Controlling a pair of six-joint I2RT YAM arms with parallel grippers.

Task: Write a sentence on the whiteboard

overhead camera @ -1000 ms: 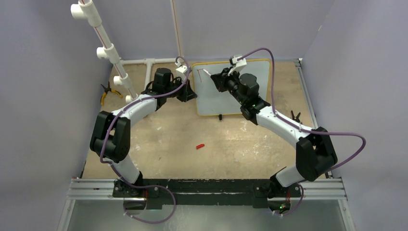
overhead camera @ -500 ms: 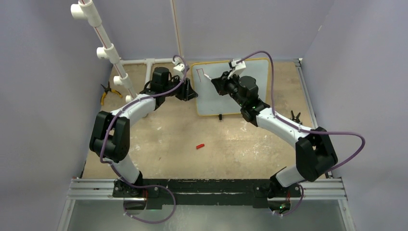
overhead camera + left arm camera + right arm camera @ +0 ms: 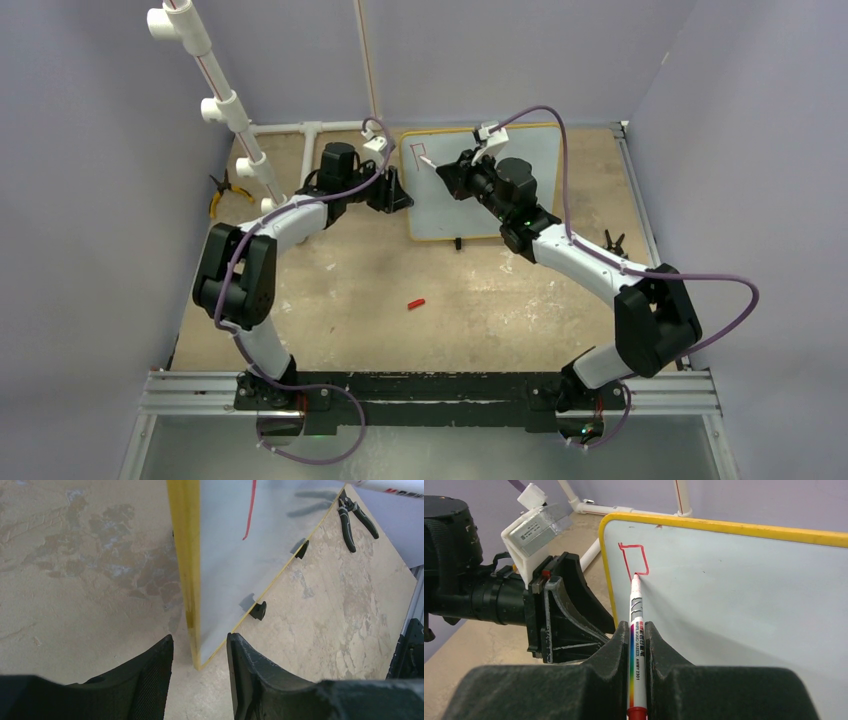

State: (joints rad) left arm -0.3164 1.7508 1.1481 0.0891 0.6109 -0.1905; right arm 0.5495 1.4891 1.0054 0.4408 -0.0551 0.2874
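Whiteboard (image 3: 437,212) sits far-centre on the desk (image 3: 400,270); of the sentence (image 3: 633,545) only one boxy red loop shows, top-left corner. Right tool (image 3: 638,629) clamps the marker (image 3: 636,607), tip at that loop; left tool (image 3: 199,641) open, astride the board's left edge. Nearly all writing is yet to do.

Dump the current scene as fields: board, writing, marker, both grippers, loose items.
whiteboard: far side of the workspace, yellow frame, mostly blank
writing: one red P-like shape near the far-left corner
marker: tip on the board at the loop's lower right
right gripper: shut on the marker
left gripper: open, fingers straddling the board's left edge, a gap on each side
loose items: red cap in front of the board; black pliers to its right
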